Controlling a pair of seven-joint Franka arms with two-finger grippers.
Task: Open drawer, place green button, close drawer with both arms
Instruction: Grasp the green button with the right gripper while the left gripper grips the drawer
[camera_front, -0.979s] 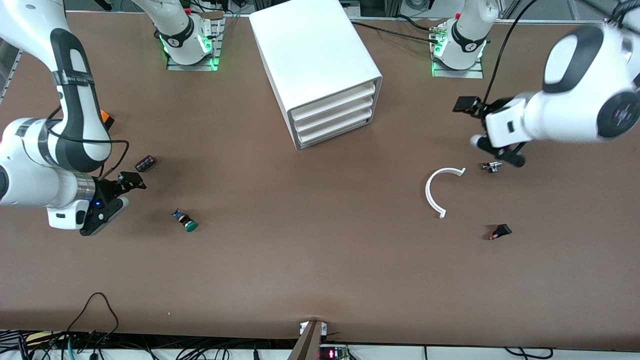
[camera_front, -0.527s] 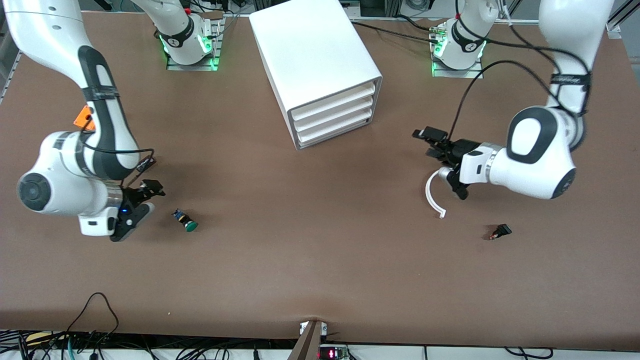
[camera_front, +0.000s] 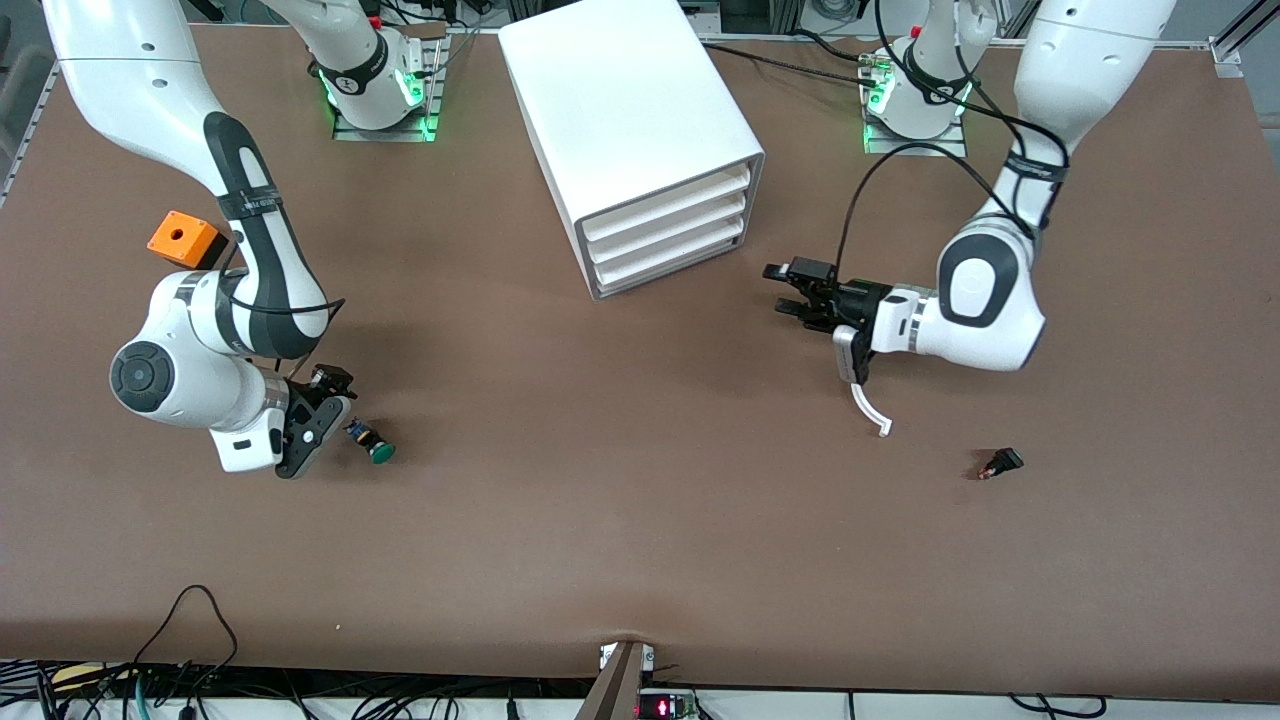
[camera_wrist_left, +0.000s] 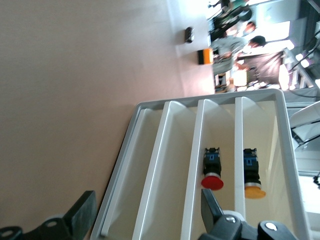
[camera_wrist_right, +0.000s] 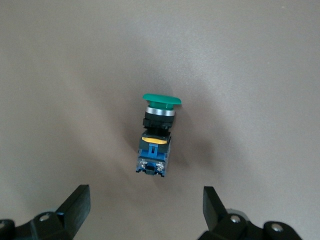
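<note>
The drawer (camera_front: 672, 263), lowest of four in the white cabinet (camera_front: 625, 110), sits pushed in flush with the three above it. The cabinet stands toward the middle of the table (camera_front: 620, 540), near the arms' bases, its drawer fronts angled toward the left arm's end.

The button (camera_front: 370, 441) lies on its side on the bare table toward the right arm's end, nearer the front camera than the cabinet, green cap pointing away from the right gripper (camera_front: 318, 418). That gripper hangs low just beside the button's blue rear part, not touching it. The right wrist view shows the button (camera_wrist_right: 156, 135) lying apart from the right gripper (camera_wrist_right: 145, 210), whose fingers are spread wide with nothing between them.

The left gripper (camera_front: 790, 292) hovers in front of the drawers, apart from them, over the table. In the left wrist view its fingers (camera_wrist_left: 84, 216) stand well apart and empty, and the drawers hold a red-capped button (camera_wrist_left: 212, 171) and a yellow-capped button (camera_wrist_left: 252, 176).

An orange cube (camera_front: 182, 239) rests by the right arm. A white curved strip (camera_front: 868, 407) lies partly under the left arm's wrist, and a small black switch (camera_front: 1001, 463) lies nearer the front camera.
</note>
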